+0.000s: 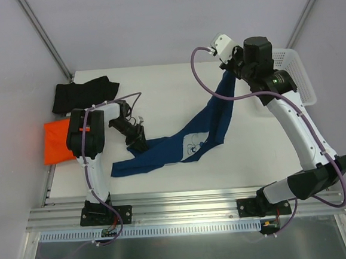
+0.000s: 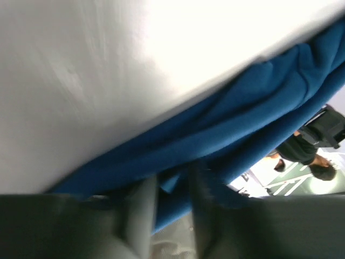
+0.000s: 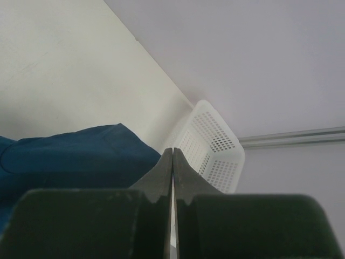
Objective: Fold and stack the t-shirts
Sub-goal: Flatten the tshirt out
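White basket [image 1: 299,74] beside the right claw [image 1: 230,73], black shirt [image 1: 81,94] and orange shirt [image 1: 55,142] beyond the left claw [image 1: 138,143]; the right claw pinches and the left claw is closing on the navy shirt [image 1: 211,120] stretched between them.

A robotics lab test cell: a white desk [image 1: 164,88] enclosed by plain grey walls [image 1: 152,23], with an aluminium mounting rail [image 1: 184,202] along its near edge.
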{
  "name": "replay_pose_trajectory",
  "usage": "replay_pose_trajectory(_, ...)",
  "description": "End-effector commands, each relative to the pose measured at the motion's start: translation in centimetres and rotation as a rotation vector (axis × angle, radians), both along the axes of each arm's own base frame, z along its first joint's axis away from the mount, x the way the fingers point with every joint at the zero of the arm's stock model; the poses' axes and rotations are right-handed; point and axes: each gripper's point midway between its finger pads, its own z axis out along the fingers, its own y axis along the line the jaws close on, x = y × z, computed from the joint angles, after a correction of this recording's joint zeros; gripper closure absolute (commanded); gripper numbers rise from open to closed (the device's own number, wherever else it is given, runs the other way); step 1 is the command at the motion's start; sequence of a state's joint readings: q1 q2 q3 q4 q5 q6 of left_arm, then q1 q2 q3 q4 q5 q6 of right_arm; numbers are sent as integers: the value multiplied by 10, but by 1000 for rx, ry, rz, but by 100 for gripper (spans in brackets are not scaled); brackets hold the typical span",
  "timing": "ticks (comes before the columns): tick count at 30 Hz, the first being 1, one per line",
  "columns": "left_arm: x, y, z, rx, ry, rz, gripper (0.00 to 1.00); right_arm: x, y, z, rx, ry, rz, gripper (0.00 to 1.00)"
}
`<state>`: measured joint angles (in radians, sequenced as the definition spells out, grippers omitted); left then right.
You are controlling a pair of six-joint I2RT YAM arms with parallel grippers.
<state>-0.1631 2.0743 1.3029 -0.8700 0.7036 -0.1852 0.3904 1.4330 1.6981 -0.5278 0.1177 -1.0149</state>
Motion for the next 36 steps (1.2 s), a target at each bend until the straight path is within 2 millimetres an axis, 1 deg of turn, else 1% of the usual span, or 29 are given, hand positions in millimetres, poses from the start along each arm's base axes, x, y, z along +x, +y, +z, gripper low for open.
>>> replay_pose_trajectory(1,4,-4,8,-26,-16,-16,81,-10,-14,29,21,-85,-26,99)
replay_pose_trajectory(3,5,-2,10,-9,-34,-21,100,-10,-14,28,25,-84,-27,99)
replay_pose_trajectory(5,8,0,14,4,-57,-24,100,-9,-14,26,27,-80,-24,99)
replay_pose_trajectory(8,30,5,31,26,-168,-28,100,-7,-13,27,26,-85,-17,100)
replay_pose_trajectory(9,49,8,45,50,-257,-35,100,-5,-11,28,23,-89,-14,100)
replay_pose_trajectory(11,72,14,63,69,-370,-61,100,-3,-12,31,11,-101,-19,99)
replay_pose_trajectory(12,93,16,85,78,-468,-64,100,0,-14,34,11,-109,-22,100)
replay_pose_trajectory(13,105,26,94,116,-520,-59,100,2,-14,36,12,-115,-25,99)
replay_pose_trajectory(14,115,32,103,128,-570,-66,100,4,-16,38,10,-119,-30,99)
replay_pose_trajectory(15,129,35,123,137,-648,-61,100,5,-18,43,12,-132,-35,99)
replay_pose_trajectory(16,137,46,131,173,-681,-50,100,8,-18,43,12,-133,-39,99)
replay_pose_trajectory(17,143,51,138,187,-716,-49,100,10,-21,45,13,-140,-50,99)
replay_pose_trajectory(18,149,54,151,200,-761,-42,100,12,-22,47,13,-145,-53,99)
replay_pose_trajectory(20,154,62,164,232,-814,-48,100,15,-25,52,6,-159,-64,99)
replay_pose_trajectory(22,157,66,175,254,-856,-50,100,17,-29,56,-4,-175,-80,99)
replay_pose_trajectory(23,158,70,183,274,-887,-52,100,19,-33,59,-8,-188,-92,99)
replay_pose_trajectory(24,158,72,187,282,-903,-58,100,21,-36,60,-24,-198,-102,99)
replay_pose_trajectory(26,161,79,191,326,-925,-54,100,27,-54,60,-50,-211,-165,99)
replay_pose_trajectory(27,163,80,195,335,-938,-50,100,29,-59,64,-54,-231,-181,99)
replay_pose_trajectory(29,169,84,204,361,-971,-34,100,32,-79,69,-80,-255,-249,99)
replay_pose_trajectory(30,176,91,220,400,-1031,-10,100,32,-85,74,-77,-271,-269,100)
replay_pose_trajectory(31,180,94,229,419,-1062,-6,100,31,-92,79,-73,-283,-293,100)
replay_pose_trajectory(32,184,98,239,448,-1093,9,100,30,-104,82,-74,-292,-324,99)
replay_pose_trajectory(33,190,105,256,489,-1144,30,100,27,-111,88,-70,-311,-343,99)
replay_pose_trajectory(35,198,112,274,534,-1201,42,100,22,-127,91,-77,-319,-380,99)
replay_pose_trajectory(36,201,115,289,549,-1241,55,100,17,-131,90,-78,-317,-390,99)
